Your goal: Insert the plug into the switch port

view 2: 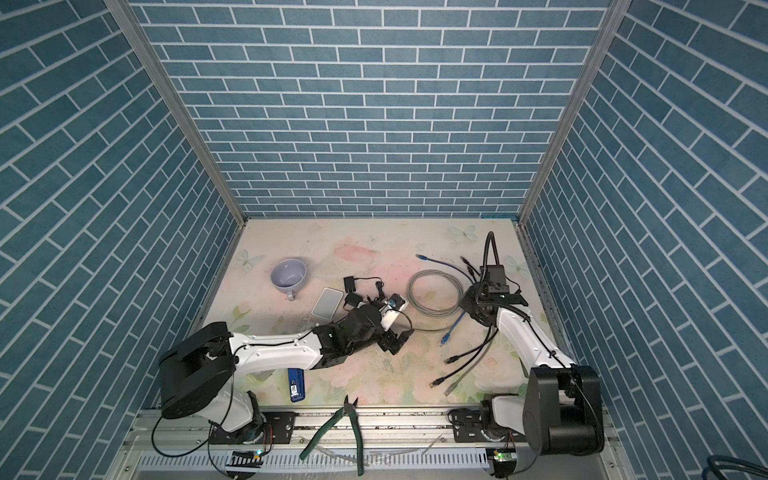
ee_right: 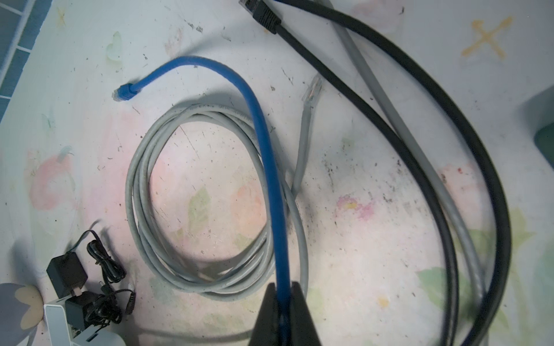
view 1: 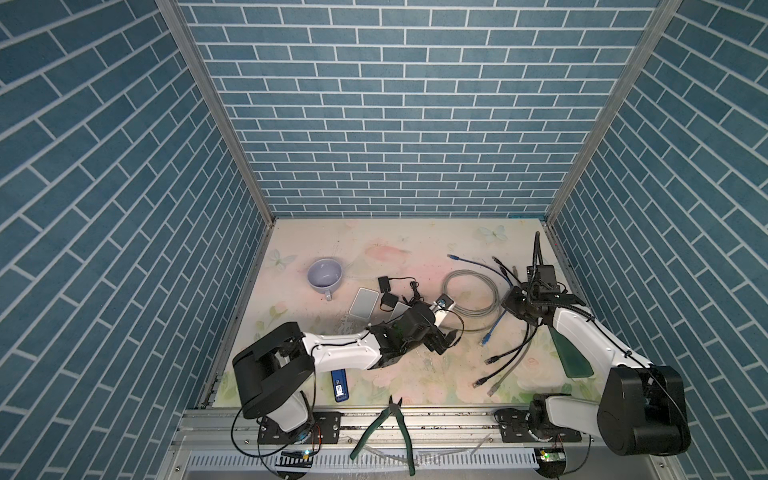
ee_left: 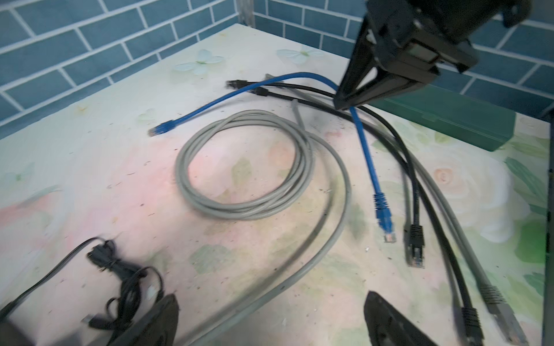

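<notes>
My right gripper (ee_right: 283, 289) is shut on the blue cable (ee_right: 263, 143) partway along its length; in both top views it sits at the right (view 1: 508, 302) (view 2: 467, 301). One blue plug (ee_right: 124, 91) lies on the table at the far end. The other blue plug (ee_left: 385, 218) (view 1: 485, 340) lies nearer the front. A white switch (view 1: 363, 302) (view 2: 327, 303) lies flat left of centre; its ports do not show. My left gripper (ee_left: 269, 323) (view 1: 446, 338) is open and holds nothing, well above the table with a grey cable strand lying on the table below.
A grey cable coil (view 1: 471, 297) lies between the arms. Black and grey cables (view 1: 505, 365) trail to the front right beside a green case (view 1: 571, 357). Black adapters (view 1: 384, 284), a lavender cup (view 1: 325, 274), a blue stick (view 1: 338, 384) and pliers (view 1: 390, 419) lie left and front.
</notes>
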Controlling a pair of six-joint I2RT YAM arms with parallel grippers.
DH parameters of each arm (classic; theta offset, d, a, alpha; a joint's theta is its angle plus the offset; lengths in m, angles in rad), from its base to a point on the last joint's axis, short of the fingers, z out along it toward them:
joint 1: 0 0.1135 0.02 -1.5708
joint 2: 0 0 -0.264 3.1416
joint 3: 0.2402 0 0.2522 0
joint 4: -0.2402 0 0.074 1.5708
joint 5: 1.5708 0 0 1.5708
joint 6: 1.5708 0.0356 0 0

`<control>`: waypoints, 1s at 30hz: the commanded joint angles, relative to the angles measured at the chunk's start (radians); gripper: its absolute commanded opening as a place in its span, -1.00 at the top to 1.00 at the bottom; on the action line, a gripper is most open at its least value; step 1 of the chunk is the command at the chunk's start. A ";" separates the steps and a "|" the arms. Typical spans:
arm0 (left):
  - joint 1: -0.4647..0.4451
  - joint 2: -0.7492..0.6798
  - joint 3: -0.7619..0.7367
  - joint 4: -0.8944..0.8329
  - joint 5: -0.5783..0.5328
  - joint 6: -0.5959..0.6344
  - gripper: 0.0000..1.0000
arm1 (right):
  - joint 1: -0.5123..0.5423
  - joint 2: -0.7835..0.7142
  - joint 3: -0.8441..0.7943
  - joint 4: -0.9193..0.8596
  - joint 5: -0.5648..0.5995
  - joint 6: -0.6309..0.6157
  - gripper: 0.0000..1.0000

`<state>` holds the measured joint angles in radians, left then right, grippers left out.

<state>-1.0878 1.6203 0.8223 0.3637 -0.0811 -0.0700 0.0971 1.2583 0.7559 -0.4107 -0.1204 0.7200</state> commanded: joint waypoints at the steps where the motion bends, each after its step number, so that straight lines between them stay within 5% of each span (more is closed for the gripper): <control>1: -0.038 0.062 0.084 -0.043 0.070 0.041 -0.94 | -0.002 -0.002 0.022 0.022 0.005 0.067 1.00; 11: -0.096 0.263 0.300 -0.115 0.115 0.073 -0.84 | -0.003 -0.025 0.015 0.041 0.027 0.113 1.00; 30: -0.103 0.415 0.376 -0.078 -0.011 0.126 -0.60 | -0.002 -0.049 0.003 0.048 0.027 0.125 1.00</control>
<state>-1.1835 2.0228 1.1744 0.2829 -0.0547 0.0406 0.0971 1.2304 0.7559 -0.3733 -0.1089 0.8074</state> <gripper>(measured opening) 0.803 0.083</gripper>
